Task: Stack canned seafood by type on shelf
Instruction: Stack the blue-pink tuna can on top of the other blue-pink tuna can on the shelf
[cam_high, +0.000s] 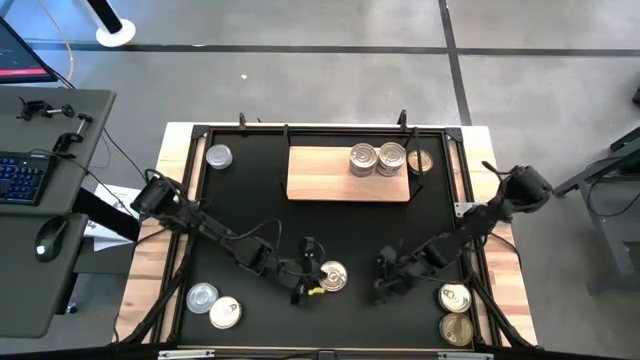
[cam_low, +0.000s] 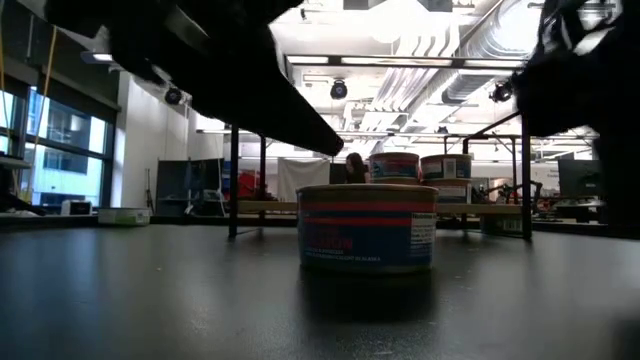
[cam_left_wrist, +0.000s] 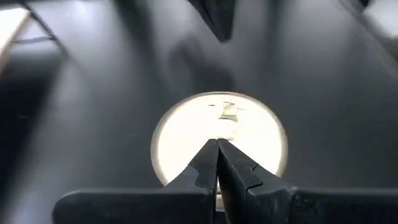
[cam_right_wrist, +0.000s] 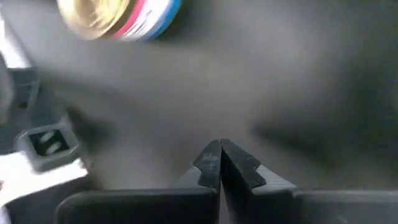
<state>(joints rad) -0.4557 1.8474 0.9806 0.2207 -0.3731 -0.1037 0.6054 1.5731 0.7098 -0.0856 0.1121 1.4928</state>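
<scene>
Resting on shelf: stacked cans; gold-lidded can just beside.

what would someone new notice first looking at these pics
Probably the pale wooden shelf at the far side of the black mat, with cans clustered at its right end. Next, the left gripper, shut, poised above a lone can at the mat's near middle, which also fills the low view. The right gripper, also shut, sits close by.
</scene>
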